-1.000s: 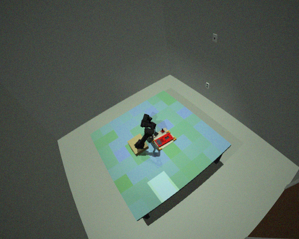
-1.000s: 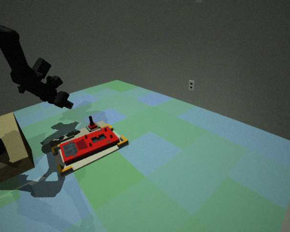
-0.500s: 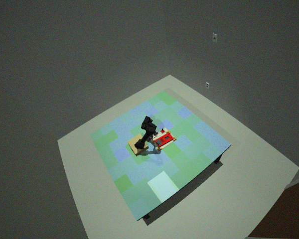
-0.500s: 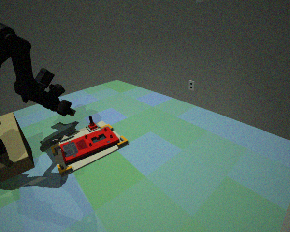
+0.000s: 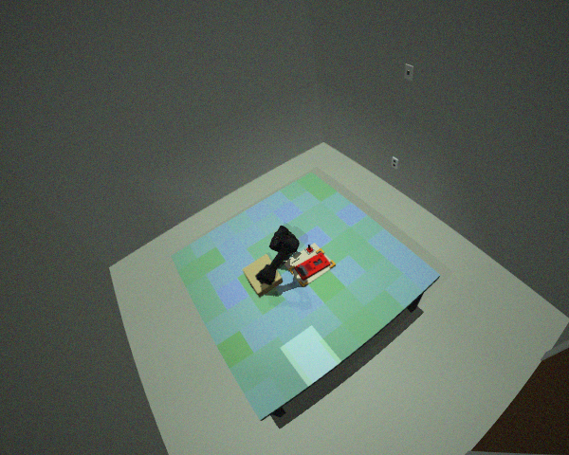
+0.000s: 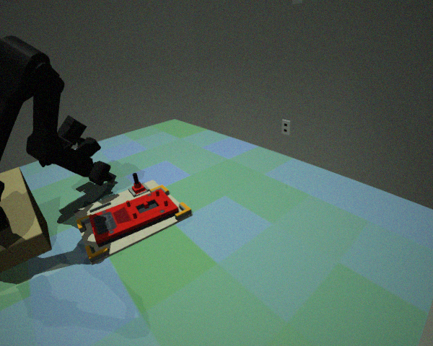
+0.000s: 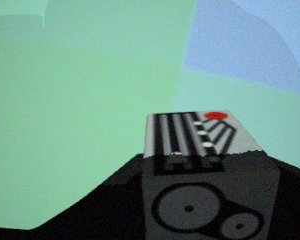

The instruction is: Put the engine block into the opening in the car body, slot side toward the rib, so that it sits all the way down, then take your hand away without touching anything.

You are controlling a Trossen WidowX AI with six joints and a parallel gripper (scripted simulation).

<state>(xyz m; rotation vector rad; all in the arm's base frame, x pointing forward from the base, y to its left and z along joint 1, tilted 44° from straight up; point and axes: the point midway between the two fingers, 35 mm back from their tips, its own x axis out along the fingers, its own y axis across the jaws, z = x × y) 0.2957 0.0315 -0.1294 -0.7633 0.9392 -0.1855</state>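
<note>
wrist view: hand [image 6: 110, 179] [image 7: 193, 162] clamped part-open on engine block [image 7: 202, 135]; only tabletop shows beyond it.

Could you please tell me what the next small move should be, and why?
Probably shift the hand sideways over the opening in the red car body, staying raised: it grips the engine block, yet the wrist view shows only table top beyond the block.
</note>
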